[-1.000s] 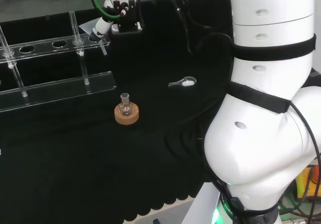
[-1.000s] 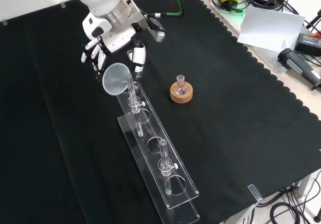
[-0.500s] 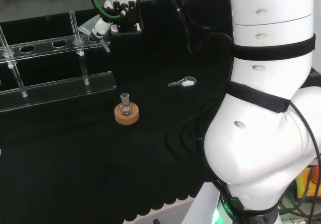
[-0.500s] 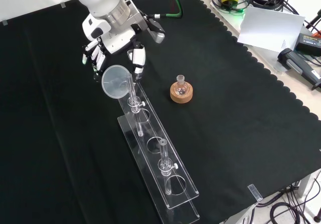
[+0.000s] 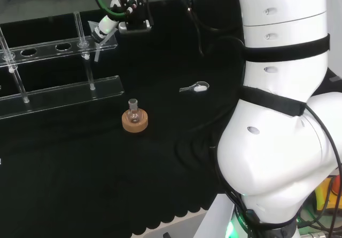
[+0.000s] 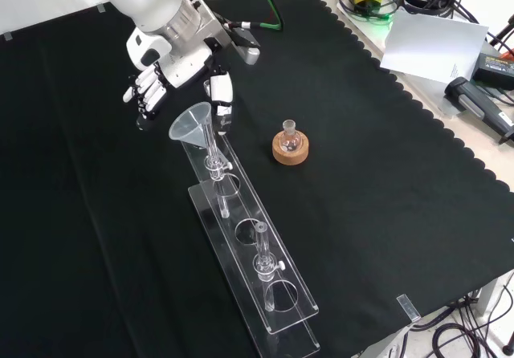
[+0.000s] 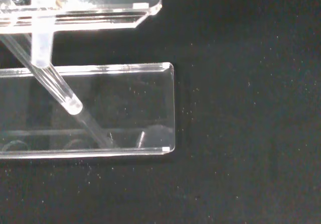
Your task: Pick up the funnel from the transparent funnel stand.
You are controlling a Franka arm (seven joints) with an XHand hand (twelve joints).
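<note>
While the front view shows the black-and-white hand (image 6: 173, 85) open beside the clear conical funnel (image 6: 193, 124), its stem tip (image 7: 74, 106) pokes down through the upper shelf of the transparent acrylic stand (image 7: 125, 108) in the wrist view.

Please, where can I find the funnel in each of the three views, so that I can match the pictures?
Head view: the funnel is at upper left, under the hand, above the stand's end.
Front view: the funnel is at upper centre-left, beside the hand.
Wrist view: its frosted stem points straight down at upper left.
Shared landmark: the transparent funnel stand.
</note>
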